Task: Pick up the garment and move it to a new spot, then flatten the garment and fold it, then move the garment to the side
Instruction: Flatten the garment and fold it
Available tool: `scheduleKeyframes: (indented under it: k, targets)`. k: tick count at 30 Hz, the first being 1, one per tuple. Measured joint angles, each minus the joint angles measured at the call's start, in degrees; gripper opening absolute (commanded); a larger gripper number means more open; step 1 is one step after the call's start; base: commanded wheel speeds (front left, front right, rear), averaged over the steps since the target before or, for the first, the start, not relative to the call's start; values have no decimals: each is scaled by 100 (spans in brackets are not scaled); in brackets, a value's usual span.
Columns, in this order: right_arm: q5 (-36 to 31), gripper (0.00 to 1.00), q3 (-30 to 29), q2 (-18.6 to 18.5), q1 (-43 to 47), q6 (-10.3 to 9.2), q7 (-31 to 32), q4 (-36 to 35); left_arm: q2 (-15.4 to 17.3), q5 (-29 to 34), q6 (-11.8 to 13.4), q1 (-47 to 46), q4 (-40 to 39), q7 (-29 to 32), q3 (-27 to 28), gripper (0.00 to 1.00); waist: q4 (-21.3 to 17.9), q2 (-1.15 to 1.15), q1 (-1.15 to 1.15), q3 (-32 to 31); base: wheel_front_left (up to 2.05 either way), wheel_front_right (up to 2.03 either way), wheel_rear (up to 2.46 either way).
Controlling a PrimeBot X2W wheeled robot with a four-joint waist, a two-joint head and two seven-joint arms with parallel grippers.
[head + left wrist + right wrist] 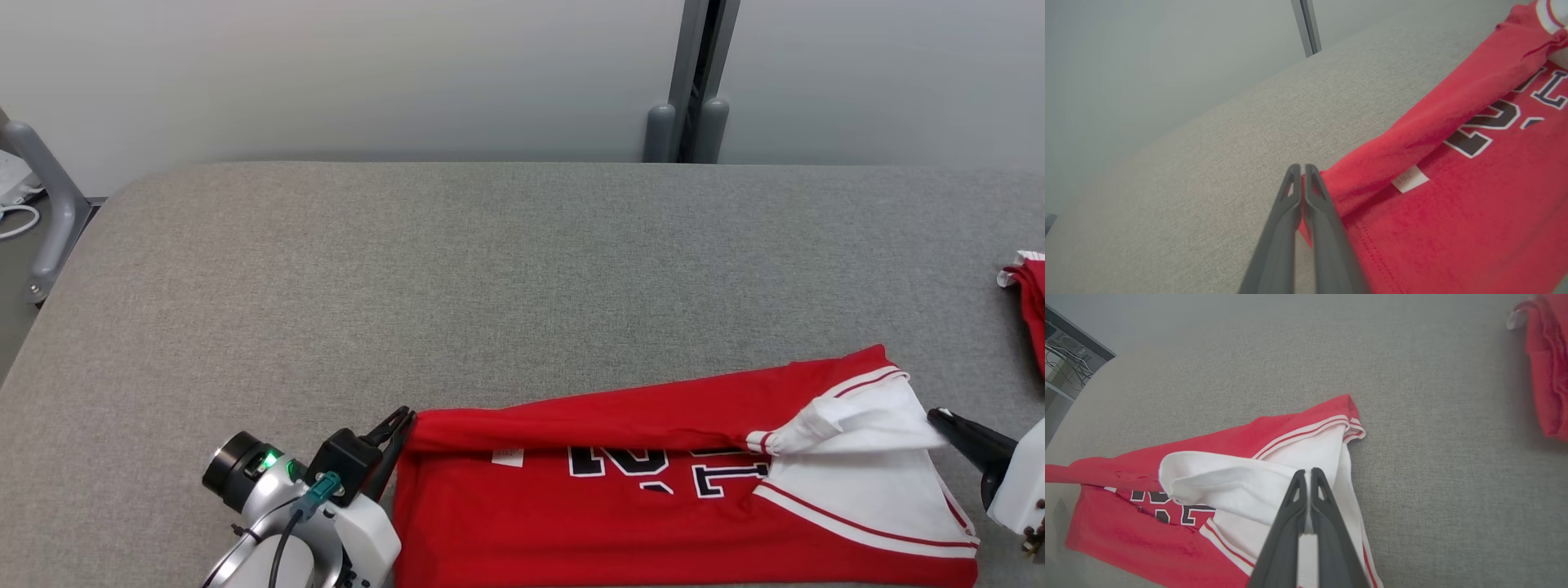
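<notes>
The garment (620, 506), a red shirt with dark lettering and white sleeves, lies at the near edge of the grey padded table (490, 269). Its far long edge is folded over, covering the top of the letters. My left gripper (402, 423) is at the shirt's left end, shut on the red hem; red cloth (1453, 212) shows between the closed fingers of this gripper (1302, 169). My right gripper (937, 416) is at the right end, shut on the white sleeve. In the right wrist view, white cloth of the garment (1229, 482) is pinched in that gripper (1306, 473).
A second red piece of clothing (1030, 310) lies bunched at the table's right edge, also in the right wrist view (1547, 367). A grey post (690, 122) stands behind the table by the wall, and a grey frame (49, 204) beside its left end.
</notes>
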Motion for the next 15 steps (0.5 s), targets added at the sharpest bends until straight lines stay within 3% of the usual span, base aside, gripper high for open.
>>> scheduleKeyframes:
  k: [15]
  targets:
    - [46, 0, 205, 3, 153, 0, 277, -21, 59, 303, -23, 194, 214, 0, -423, 0, 38, 0, 0, -67, 0, 0, 0]
